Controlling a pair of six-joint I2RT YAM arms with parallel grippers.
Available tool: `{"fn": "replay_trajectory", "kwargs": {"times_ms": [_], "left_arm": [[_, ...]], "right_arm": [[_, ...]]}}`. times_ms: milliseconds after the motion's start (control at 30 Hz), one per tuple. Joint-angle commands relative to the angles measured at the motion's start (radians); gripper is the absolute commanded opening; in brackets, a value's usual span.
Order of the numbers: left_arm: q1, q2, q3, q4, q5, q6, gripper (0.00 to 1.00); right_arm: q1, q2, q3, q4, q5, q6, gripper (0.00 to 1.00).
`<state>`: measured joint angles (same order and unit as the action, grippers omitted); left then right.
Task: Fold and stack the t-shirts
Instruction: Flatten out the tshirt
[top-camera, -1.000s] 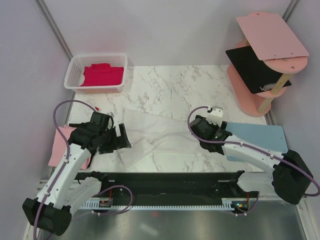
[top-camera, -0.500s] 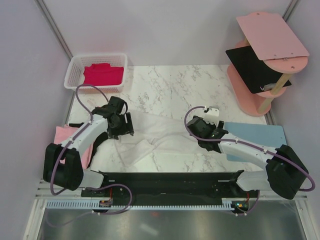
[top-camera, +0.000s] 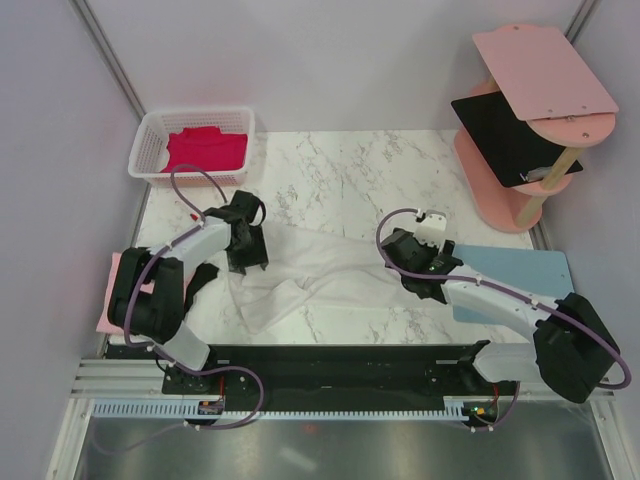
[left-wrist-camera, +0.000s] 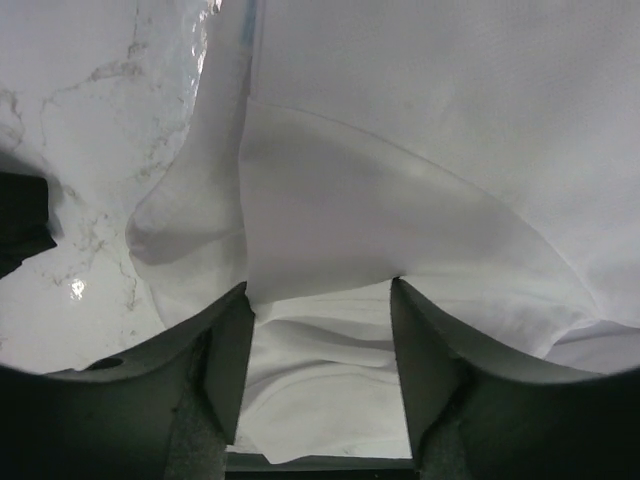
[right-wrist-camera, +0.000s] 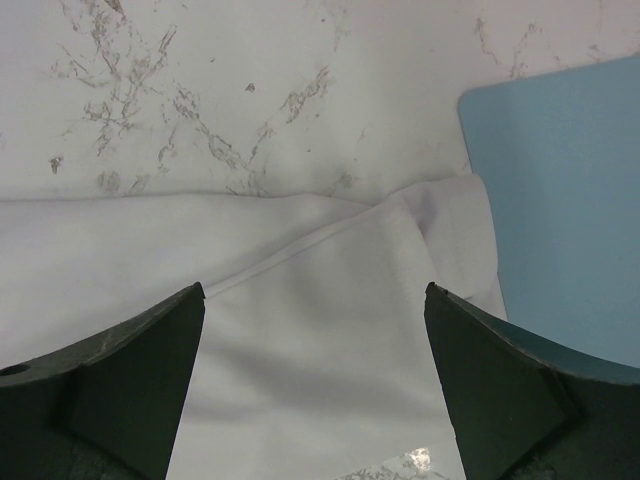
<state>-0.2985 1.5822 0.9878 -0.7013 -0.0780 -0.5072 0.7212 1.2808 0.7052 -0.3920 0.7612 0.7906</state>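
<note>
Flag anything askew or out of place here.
The white t-shirt lies crumpled and slanted across the marble table, bunched by the left gripper. The light pink shirt overhangs the table's left edge.

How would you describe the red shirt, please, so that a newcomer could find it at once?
At the far left corner of the table stands a white basket. The red shirt lies inside it, the only red cloth in view and the only shirt in a container.

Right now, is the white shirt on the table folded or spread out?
Spread out and rumpled: the white t-shirt lies stretched across the marble table with loose creases, no tidy fold.
</note>
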Motion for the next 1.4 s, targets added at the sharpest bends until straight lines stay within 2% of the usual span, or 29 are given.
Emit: {"fn": "replay_trajectory", "kwargs": {"times_ms": [0, 33, 67, 267, 533, 800, 933, 1133, 1200, 1267, 1367], "left_arm": [[0.002, 0.028, 0.038, 0.048, -0.011, 0.024, 0.25], [0.002, 0.027, 0.041, 0.048, -0.014, 0.022, 0.06], [0.002, 0.021, 0.048, 0.046, -0.014, 0.022, 0.02], [0.004, -0.036, 0.156, 0.033, -0.026, 0.038, 0.02], [0.042, -0.002, 0.393, 0.006, -0.036, 0.067, 0.02], [0.122, 0.055, 0.5, -0.007, 0.017, 0.098, 0.02], [0.142, 0.078, 0.514, -0.009, 0.02, 0.102, 0.02], [0.156, 0.093, 0.522, -0.013, 0.029, 0.116, 0.02], [0.156, 0.093, 0.519, -0.012, 0.029, 0.119, 0.02], [0.156, 0.094, 0.516, -0.015, 0.027, 0.124, 0.02], [0.156, 0.094, 0.514, -0.015, 0.027, 0.128, 0.02]], "right_arm": [[-0.029, -0.052, -0.016, 0.028, -0.002, -0.025, 0.98], [-0.042, -0.06, -0.018, 0.028, -0.002, -0.031, 0.98], [-0.045, -0.07, -0.019, 0.028, -0.002, -0.034, 0.98], [-0.094, -0.116, -0.021, 0.025, 0.006, -0.067, 0.98], [-0.204, -0.138, -0.023, 0.025, -0.026, -0.106, 0.98], [-0.27, -0.075, -0.053, 0.139, -0.227, -0.184, 0.96], [-0.27, 0.001, -0.065, 0.254, -0.303, -0.203, 0.93], [-0.27, 0.061, -0.041, 0.268, -0.301, -0.154, 0.86], [-0.281, 0.058, -0.036, 0.236, -0.286, -0.122, 0.83], [-0.29, 0.045, -0.052, 0.228, -0.295, -0.102, 0.72], [-0.315, -0.007, -0.101, 0.235, -0.293, -0.068, 0.68]]}}
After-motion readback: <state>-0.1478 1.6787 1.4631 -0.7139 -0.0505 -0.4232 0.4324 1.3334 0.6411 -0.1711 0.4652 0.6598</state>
